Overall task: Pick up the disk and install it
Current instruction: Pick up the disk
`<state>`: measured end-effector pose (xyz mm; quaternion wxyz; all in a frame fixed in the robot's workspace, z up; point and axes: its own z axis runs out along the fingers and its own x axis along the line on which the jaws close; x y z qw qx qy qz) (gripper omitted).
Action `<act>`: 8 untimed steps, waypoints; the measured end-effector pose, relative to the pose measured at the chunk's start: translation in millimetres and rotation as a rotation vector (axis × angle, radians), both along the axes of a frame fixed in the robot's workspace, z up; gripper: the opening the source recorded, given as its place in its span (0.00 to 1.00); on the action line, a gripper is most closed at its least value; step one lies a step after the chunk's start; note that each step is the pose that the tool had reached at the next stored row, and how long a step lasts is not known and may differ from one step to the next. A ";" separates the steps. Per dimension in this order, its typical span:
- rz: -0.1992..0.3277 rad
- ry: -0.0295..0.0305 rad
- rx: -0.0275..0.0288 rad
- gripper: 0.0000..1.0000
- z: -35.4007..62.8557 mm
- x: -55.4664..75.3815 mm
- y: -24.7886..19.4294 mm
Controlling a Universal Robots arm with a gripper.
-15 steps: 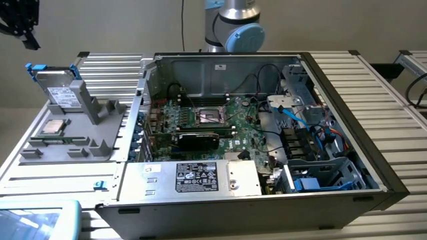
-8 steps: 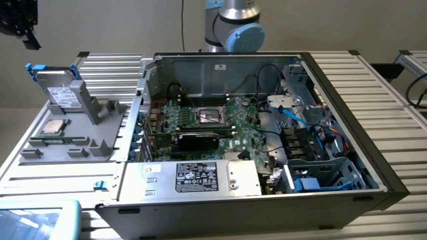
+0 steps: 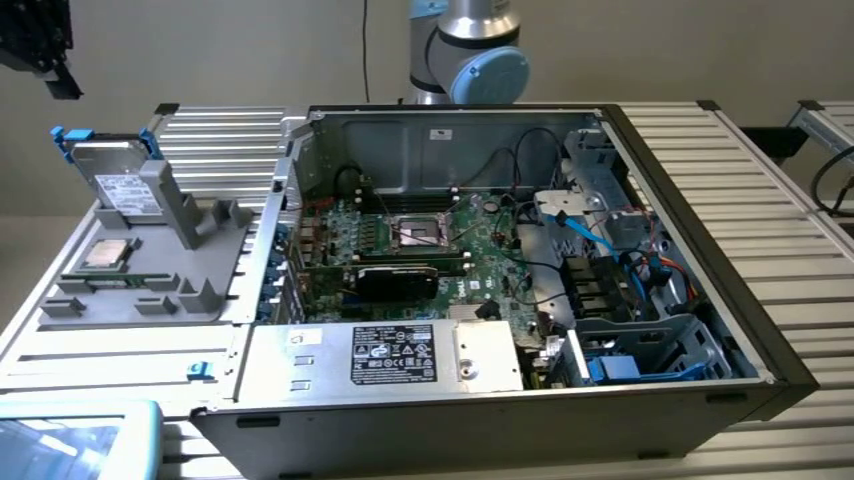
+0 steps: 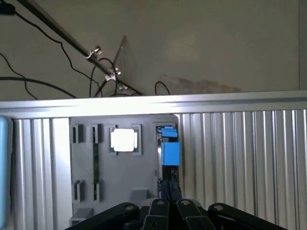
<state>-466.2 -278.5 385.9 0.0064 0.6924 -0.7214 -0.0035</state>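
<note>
The end effector (image 4: 170, 190), fingers together, hung straight above the disk (image 4: 170, 152), which stood on edge in its grey holder (image 4: 122, 177).

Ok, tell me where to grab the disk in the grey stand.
Probably take the disk by its free upper end, pinching its flat faces from above. It stands on edge, leaning, with its lower end sunk in the stand.

Arm (image 3: 461, 30) finished in silver, round light-blue cap (image 3: 490, 76) fitted at 4 o'clock on joint. Gripper (image 4: 170, 189) done in matte black, pivot screws (image 4: 128, 207) left exposed.
</note>
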 end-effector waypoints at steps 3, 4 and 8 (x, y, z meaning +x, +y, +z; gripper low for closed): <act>0.006 0.0000 0.0000 0.11 0.0 0.1 0.2; 0.006 0.0000 0.0000 0.11 0.0 0.1 0.2; 0.006 0.0001 0.0000 0.11 0.0 0.1 0.2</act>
